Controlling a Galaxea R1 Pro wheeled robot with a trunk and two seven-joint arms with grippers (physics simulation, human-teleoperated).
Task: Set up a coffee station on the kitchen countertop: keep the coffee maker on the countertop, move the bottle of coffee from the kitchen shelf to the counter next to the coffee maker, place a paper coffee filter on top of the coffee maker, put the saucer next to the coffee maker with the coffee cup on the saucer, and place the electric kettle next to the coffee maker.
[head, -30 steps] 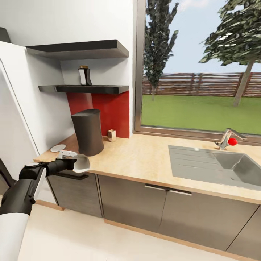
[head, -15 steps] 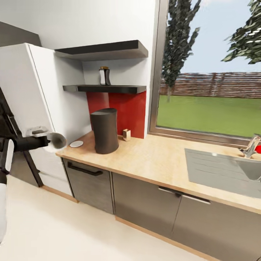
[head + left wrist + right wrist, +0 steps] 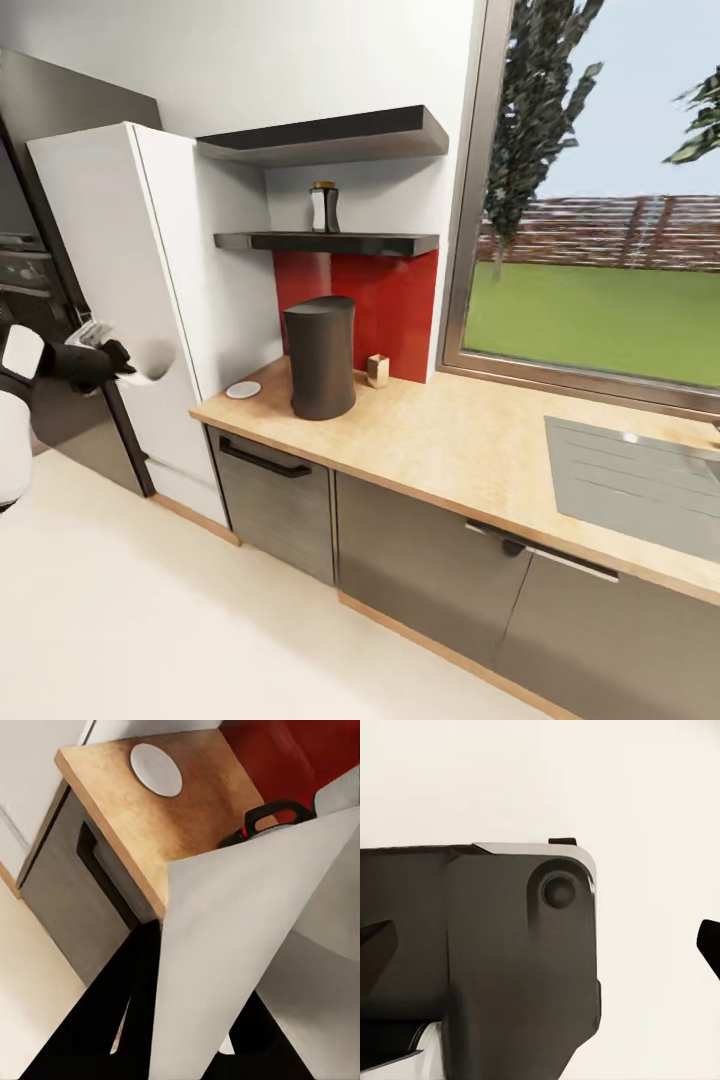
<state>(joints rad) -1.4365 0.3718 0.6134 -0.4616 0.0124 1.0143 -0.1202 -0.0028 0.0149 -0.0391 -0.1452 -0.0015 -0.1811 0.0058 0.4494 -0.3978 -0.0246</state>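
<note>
**Filter in Hand, Clear of the Tabletop: Hazards Before Placement**

Your left hand is clamped on the white paper cone filter; in the left wrist view the two dark fingers pinch the sheet from below. In the head view the hand hangs out over the floor in front of the tall white cabinet, well apart from the tall dark-grey cylindrical coffee maker. The state of your right hand cannot be told; the right wrist view gives a dark housing against a pale surface.

Reference positions, all relative to the coffee maker:
- The light-wood tabletop carries it near the cabinet end.
- The small flat white saucer lies beside it, toward the cabinet.
- The small bottle of coffee with a white label stands above it on the lower black floating shelf.
- A small wooden block sits just to the right of it, by the red wall panel.

Judged risks:
1. The filter is thin paper. A hard pinch may crease it; a loose one may let it slip during the approach.
2. The top of the coffee maker is slanted. A filter released off-centre is likely to slide down onto the tabletop.
3. The shelf overhangs the coffee maker. A high approach may strike the shelf edge or disturb the bottle.
4. A low approach may push the coffee maker or sweep the saucer.
</note>
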